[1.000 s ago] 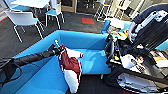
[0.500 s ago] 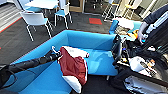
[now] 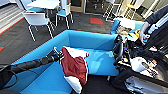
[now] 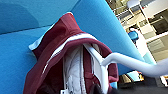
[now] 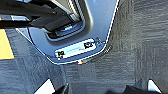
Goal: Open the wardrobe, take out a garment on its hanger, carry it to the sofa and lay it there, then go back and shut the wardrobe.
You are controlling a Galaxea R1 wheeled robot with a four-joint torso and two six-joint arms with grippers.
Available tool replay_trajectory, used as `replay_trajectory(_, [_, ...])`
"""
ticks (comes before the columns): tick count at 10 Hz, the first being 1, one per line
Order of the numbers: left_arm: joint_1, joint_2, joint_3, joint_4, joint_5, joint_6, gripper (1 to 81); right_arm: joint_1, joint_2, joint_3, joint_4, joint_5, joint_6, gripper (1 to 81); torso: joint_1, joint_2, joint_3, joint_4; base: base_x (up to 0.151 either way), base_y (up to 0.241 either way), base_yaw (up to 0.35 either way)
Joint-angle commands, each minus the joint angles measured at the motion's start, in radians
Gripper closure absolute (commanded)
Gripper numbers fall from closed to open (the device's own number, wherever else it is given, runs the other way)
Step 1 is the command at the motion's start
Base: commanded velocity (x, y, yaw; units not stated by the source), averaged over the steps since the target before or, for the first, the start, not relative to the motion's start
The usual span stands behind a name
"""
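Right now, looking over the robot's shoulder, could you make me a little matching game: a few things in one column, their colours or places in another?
Things:
1. sofa
2. garment
3. hanger
4. chair

Descriptions:
A. maroon-red with white
B. standing on dark carpet behind the sofa
C. bright blue
D. thin white, inside the jacket's collar

Pairs: 1-C, 2-A, 3-D, 4-B
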Motion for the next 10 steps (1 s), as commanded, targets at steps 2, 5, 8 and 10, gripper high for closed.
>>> replay_trajectory(2, [-0.147, -0.009, 0.018, 0.009, 0.004, -0.003, 81.1, -0.025, -0.012, -0.001, -0.008, -0.077, -0.001, 1.0, 0.000, 0.000, 0.000, -0.016, 0.000, 0.000, 0.000])
replay_trajectory(5, [-0.147, -0.010, 0.018, 0.009, 0.005, -0.003, 81.1, -0.026, -0.012, -0.002, -0.008, -0.074, -0.001, 1.0, 0.000, 0.000, 0.000, 0.079, 0.000, 0.000, 0.000])
replay_trajectory(8, [-0.130, -0.029, 0.014, 0.011, 0.006, -0.003, 81.1, -0.028, -0.012, -0.003, -0.008, -0.071, -0.001, 1.0, 0.000, 0.000, 0.000, 0.150, 0.000, 0.000, 0.000])
replay_trajectory(10, [-0.104, -0.064, 0.018, 0.012, 0.006, -0.002, 81.1, -0.026, -0.012, 0.000, -0.006, -0.071, -0.001, 1.0, 0.000, 0.000, 0.000, 0.123, 0.000, 0.000, 0.000])
